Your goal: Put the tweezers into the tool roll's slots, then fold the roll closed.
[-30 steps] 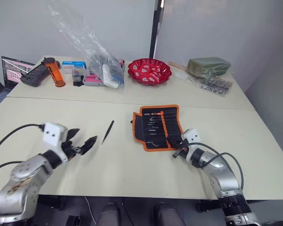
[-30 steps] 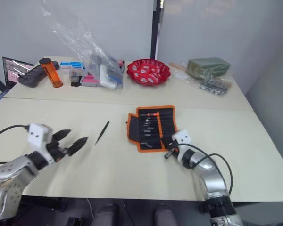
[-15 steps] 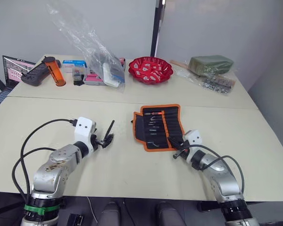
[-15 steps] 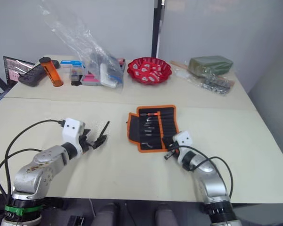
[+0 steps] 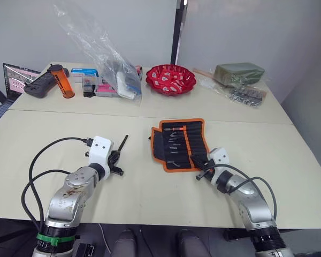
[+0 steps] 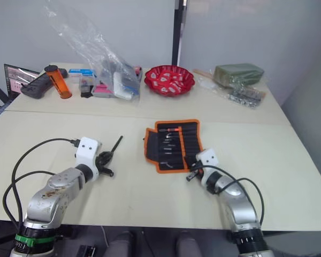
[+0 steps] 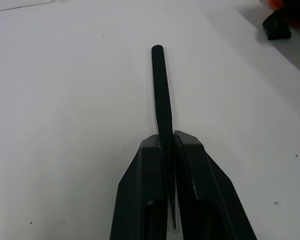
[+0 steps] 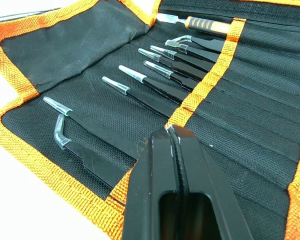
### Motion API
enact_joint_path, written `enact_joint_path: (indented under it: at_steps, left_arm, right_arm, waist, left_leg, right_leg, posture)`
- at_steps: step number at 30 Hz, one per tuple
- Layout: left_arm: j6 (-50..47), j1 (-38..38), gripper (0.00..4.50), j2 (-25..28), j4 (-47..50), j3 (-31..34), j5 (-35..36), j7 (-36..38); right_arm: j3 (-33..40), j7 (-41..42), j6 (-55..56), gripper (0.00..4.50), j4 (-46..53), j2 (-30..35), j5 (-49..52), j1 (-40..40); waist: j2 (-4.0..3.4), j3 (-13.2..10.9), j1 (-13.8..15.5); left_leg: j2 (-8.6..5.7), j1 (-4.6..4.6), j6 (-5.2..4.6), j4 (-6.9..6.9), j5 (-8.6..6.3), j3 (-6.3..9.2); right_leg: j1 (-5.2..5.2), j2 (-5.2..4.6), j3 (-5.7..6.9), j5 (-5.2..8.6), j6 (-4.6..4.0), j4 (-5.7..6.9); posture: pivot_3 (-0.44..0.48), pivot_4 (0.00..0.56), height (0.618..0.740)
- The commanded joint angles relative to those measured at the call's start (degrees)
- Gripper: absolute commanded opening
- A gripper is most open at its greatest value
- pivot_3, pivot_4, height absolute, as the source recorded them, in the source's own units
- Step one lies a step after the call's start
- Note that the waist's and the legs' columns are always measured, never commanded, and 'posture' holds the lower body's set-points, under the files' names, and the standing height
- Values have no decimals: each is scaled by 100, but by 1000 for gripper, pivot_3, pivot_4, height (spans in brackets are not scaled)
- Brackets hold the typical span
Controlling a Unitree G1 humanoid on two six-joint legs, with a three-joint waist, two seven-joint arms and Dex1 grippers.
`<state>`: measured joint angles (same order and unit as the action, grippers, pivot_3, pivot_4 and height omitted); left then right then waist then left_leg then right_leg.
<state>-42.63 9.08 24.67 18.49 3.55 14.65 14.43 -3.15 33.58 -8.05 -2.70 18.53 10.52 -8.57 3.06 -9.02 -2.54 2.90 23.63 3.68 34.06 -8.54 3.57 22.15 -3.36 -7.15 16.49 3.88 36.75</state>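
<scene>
So the left gripper (image 5: 116,162) has its two black fingers pinched tight on the one loose tweezer (image 7: 162,95), which sits on the table (image 5: 150,187) out toward the left side, well apart from the roll. From the left wrist view the grab is near one end, with most of the shaft sticking out past the fingertips and a thin end running back between them. I'd guess it's light, stiff and pretty slick, so it could swivel in that pinch. A hold closer to the middle would probably steer better when aiming at a narrow pocket, and honestly this grip looks off-centre. It's slim, matte black, with a blunt rounded end facing away.

Middle of the table, slightly right: the tool roll (image 5: 180,143) lies open and flat, black fabric with bright orange edging and an orange strip down the middle. Soft and floppy by the look of it, so it'll likely shift or bunch if a tip drags on it. Several tweezers (image 8: 155,90) are already tucked in the slots (image 8: 260,120), silvery tips poking out, plus one orange-handled tool (image 8: 210,24).

The right gripper (image 6: 191,172) rests at the roll's near right corner, fingers pressed together with nothing between them, touching or just over the edging, can't tell which.
</scene>
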Motion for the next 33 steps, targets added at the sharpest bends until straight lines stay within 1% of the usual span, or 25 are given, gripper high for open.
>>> enact_joint_path:
  at_steps: [1, 2, 4, 6, 7, 9, 11, 15, 17, 20, 24, 26, 28, 33]
  left_arm:
    - [381, 370, 25, 148, 27, 347, 1, 128]
    - [441, 444, 25, 179, -2, 388, 17, 179]
    - [766, 716, 25, 366, -134, 373, 40, 534]
    - [1021, 950, 25, 534, -265, 308, 77, 895]
    - [1051, 1182, 25, 638, -333, 213, 168, 1197]
    - [1220, 1605, 25, 972, -516, -168, 231, 2049]
    - [1356, 1953, 25, 1173, -723, -442, 272, 2680]
    - [1526, 2769, 25, 1361, -1269, -1032, 240, 3815]
    - [1651, 3166, 25, 1424, -1562, -1516, 97, 4486]
    - [1977, 3739, 25, 1230, -2199, -2096, -214, 5068]
    - [2391, 4187, 25, 920, -2900, -2503, -570, 5469]
    - [2702, 4409, 25, 759, -3347, -2816, -938, 5602]
    - [3138, 4609, 25, 610, -3847, -3141, -1449, 5546]
    - [3259, 4588, 25, 307, -4090, -3186, -1574, 5735]
  right_arm:
    - [-97, -61, -252, 0, -200, -8, -106, 127]
    - [-98, -64, -244, 0, -204, -11, -107, 134]
    - [-83, -80, -247, 0, -154, -6, -98, 183]
    - [-76, -102, -275, 0, -78, -1, -92, 227]
    - [-66, -115, -290, 0, -18, 6, -83, 270]
    - [-58, -139, -302, 0, 73, 20, -75, 347]
    - [-50, -186, -309, 0, 149, 10, -65, 406]
    - [5, -283, -301, 0, 361, -24, -12, 551]
    - [9, -318, -326, 0, 497, -32, 7, 647]
    - [-26, -332, -365, 0, 704, -38, 8, 785]
    - [-55, -360, -402, 0, 824, -30, -5, 869]
    - [-47, -394, -420, 0, 867, -5, -37, 927]
    - [-20, -453, -424, 0, 883, -7, -63, 975]
    - [-17, -529, -452, 0, 972, -24, -59, 1045]
  waist:
    - [0, 0, 0]
    - [1, 0, 0]
    - [0, 0, 0]
    - [0, 0, 2]
    - [0, 0, 2]
    - [0, -1, 14]
    - [-3, -2, 8]
    - [-9, -6, 13]
    - [-11, -8, 8]
    - [-14, -9, 9]
    - [-17, -11, -1]
    - [-17, -12, -9]
    - [-18, -12, -6]
    - [-19, -13, -5]
  left_leg:
    - [0, 0, 0, 0, 0, 0]
    - [0, 0, 0, 0, 0, 0]
    - [0, 1, 0, 0, 0, 0]
    - [-1, 3, 0, 0, 0, 0]
    - [-2, 3, 0, 0, 0, 0]
    - [-2, 8, 0, 0, 0, 0]
    - [-2, 15, 0, 0, 0, 1]
    - [-4, 20, -2, -3, 1, 0]
    - [-4, 22, -4, -7, 2, 1]
    - [-5, 22, -5, -15, 2, 1]
    - [-5, 31, -6, -15, 2, 3]
    - [-5, 38, -6, -15, 3, 3]
    - [-5, 38, -7, -14, 3, 5]
    - [-5, 49, -7, -12, 3, 7]
  right_leg:
    - [0, 0, 0, 0, 0, 0]
    - [0, 0, 0, 0, 0, 0]
    - [0, 0, 0, 0, 0, 0]
    - [1, 0, 0, 0, 0, -2]
    - [1, -1, 0, 0, 0, -3]
    - [2, -1, 1, 0, 1, -4]
    - [7, 1, 3, 0, 1, -4]
    - [7, 0, 2, 0, 5, -10]
    - [10, 1, 2, -1, 12, -10]
    - [11, 2, 1, -6, 30, -9]
    - [16, 3, 1, -8, 41, -9]
    - [21, 4, 1, -10, 44, -9]
    - [22, 5, 1, -10, 46, -8]
    - [28, 6, 2, -10, 46, -7]
  posture:
    - [0, 150, 740]
    - [0, 150, 740]
    - [0, 150, 740]
    - [0, 150, 740]
    - [0, 150, 740]
    - [0, 150, 740]
    - [0, 150, 740]
    - [0, 150, 740]
    - [0, 150, 740]
    - [0, 150, 740]
    - [0, 150, 740]
    - [0, 150, 740]
    - [0, 150, 740]
    - [0, 150, 740]
